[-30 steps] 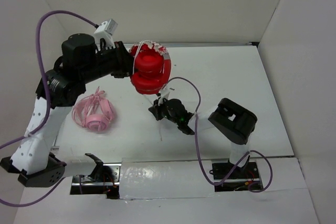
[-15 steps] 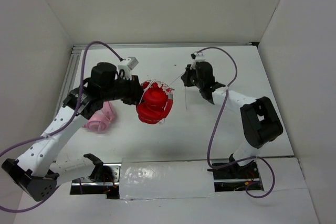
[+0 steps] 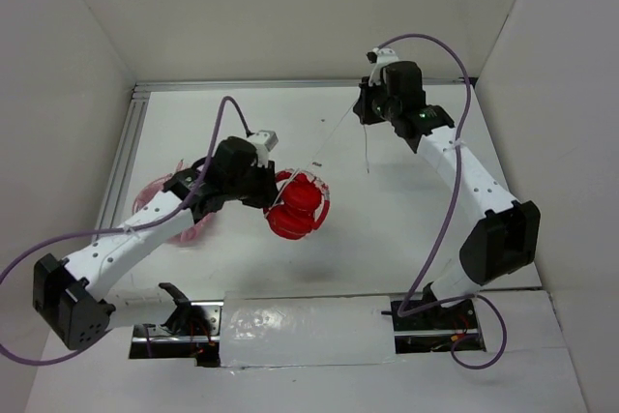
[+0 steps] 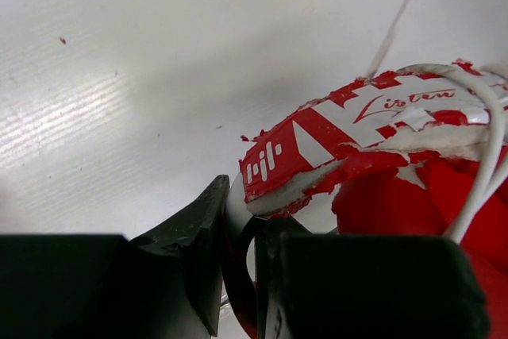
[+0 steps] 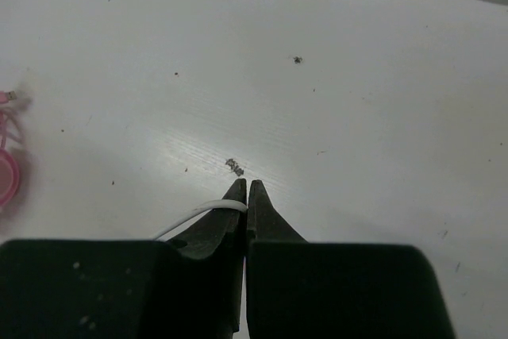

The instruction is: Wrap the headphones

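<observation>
The left gripper is clamped on the headband of the headphones, which it holds on its right, several turns already lying across the cups. The pale pink headphones lie to the left of the red pair. From the cups the white cable runs taut, away and rightward, to the right gripper, pinched shut on it well beyond them. The next loop likely needs steady tension and a close circle round the cups, the left grip firm.
</observation>
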`<state>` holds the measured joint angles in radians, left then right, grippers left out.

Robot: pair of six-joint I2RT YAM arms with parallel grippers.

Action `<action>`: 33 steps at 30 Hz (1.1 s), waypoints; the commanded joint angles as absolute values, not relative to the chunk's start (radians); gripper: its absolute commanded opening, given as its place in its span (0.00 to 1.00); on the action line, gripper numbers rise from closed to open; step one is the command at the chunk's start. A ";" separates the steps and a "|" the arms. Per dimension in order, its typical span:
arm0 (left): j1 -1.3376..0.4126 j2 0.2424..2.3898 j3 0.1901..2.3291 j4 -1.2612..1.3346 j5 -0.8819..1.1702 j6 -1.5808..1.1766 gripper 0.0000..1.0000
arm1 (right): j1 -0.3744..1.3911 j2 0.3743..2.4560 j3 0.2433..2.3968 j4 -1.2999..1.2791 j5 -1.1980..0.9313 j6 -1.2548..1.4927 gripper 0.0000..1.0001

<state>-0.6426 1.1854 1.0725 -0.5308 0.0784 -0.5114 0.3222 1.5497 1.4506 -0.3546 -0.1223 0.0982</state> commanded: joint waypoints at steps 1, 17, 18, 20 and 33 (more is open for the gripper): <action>-0.710 1.250 1.083 -0.621 -0.033 -0.558 0.00 | 0.368 1.496 1.549 -0.471 -0.023 0.034 0.00; -0.677 1.591 1.331 -0.825 -0.216 -0.768 0.00 | 0.650 1.313 1.573 -0.577 -0.123 0.078 0.00; -0.654 1.604 1.357 -0.819 -0.201 -0.770 0.00 | 0.678 1.299 1.566 -0.571 -0.165 0.081 0.00; -0.608 1.641 1.399 -0.825 -0.181 -0.796 0.00 | 0.721 1.263 1.527 -0.540 -0.251 0.104 0.00; -0.472 1.848 1.773 -0.937 -0.085 -0.902 0.00 | 0.989 1.293 1.319 -0.301 -0.330 0.118 0.00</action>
